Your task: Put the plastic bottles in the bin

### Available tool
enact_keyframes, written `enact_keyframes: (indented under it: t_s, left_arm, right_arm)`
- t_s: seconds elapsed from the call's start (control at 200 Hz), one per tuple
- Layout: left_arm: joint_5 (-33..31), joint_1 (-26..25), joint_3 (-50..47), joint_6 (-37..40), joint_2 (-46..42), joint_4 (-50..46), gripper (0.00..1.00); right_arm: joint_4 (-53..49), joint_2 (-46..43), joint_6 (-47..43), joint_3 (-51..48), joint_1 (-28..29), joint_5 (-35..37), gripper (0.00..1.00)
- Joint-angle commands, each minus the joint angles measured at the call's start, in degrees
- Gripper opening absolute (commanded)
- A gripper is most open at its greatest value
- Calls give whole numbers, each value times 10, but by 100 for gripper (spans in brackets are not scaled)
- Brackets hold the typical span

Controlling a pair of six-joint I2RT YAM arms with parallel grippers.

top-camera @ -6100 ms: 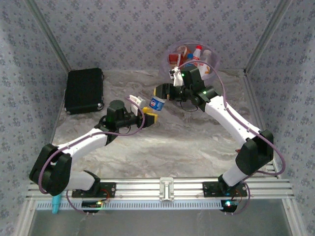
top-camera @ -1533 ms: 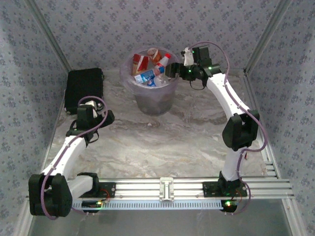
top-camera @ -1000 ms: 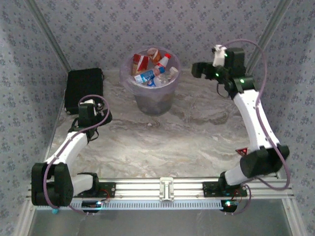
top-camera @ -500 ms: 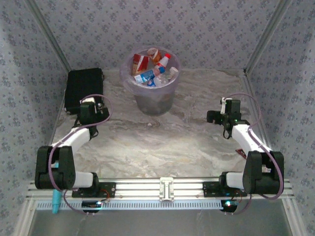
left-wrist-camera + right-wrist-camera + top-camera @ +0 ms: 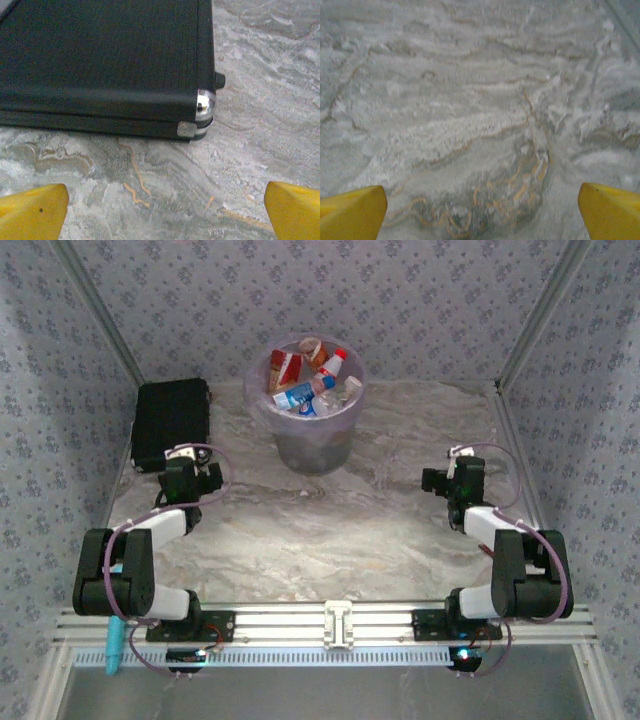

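**Bottles piled in the purple bin, both arms folded low**

Standing here looking at the rig: the bin [image 5: 313, 448], a see-through pale purple bucket, stands upright toward the back of the marbled tabletop [image 5: 320, 530], roughly in the middle. The plastic bottles [image 5: 303, 395] are heaped inside it right up to the rim. One with a blue label lies on its side on top, a white one with a red cap leans behind it, and a red-labelled one sits at the back left. I can't count the rest, since they overlap too much.

The left end effector [image 5: 162, 207] is low over the tabletop and points at the near right corner of the black case [image 5: 100, 50], close to it but not touching. Its yellow fingers [image 5: 31, 210] are spread wide with nothing between them, just bare marble.

It's the same on the other side. The right end effector [image 5: 480, 210] hangs low over bare tabletop near the right wall, well apart from the bin. Its jaws are spread wide too and hold nothing.

Both arms are folded back tight toward their bases. There's also a teal stick [image 5: 113, 645] standing by the rail just beside the left arm's base.
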Motion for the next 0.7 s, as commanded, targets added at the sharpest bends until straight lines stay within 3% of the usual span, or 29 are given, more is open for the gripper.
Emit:
enact_keyframes:
  t_s: [0.0, 0.175, 0.275, 0.325, 0.41, 0.46, 0.515, 0.565, 0.695]
  left_arm:
    - [-12, 2, -1, 30, 11, 52, 100]
    - [-2, 10, 11, 53, 69, 109, 100]
    - [15, 10, 0, 58, 65, 122, 100]
    - [24, 10, -20, 60, 64, 160, 100]
    - [53, 18, -62, 65, 95, 274, 100]
    - [54, 19, -46, 60, 77, 198, 100]
    - [52, 19, -57, 63, 91, 254, 100]
    - [54, 18, -47, 61, 79, 208, 100]
    - [53, 19, -51, 61, 84, 229, 100]
  right_arm:
    - [74, 12, -23, -6, 2, 12, 100]
    - [77, 31, -16, 7, -4, -32, 100]
    - [193, 74, -22, -28, 7, -38, 100]
    - [176, 63, -22, -33, 4, -43, 100]
    - [251, 83, -17, -63, -2, -49, 100]
    - [239, 82, -17, -58, -1, -45, 100]
    - [233, 80, -17, -56, 0, -44, 100]
    - [239, 81, -16, -57, -1, -45, 100]
    - [239, 81, -18, -58, 0, -43, 100]
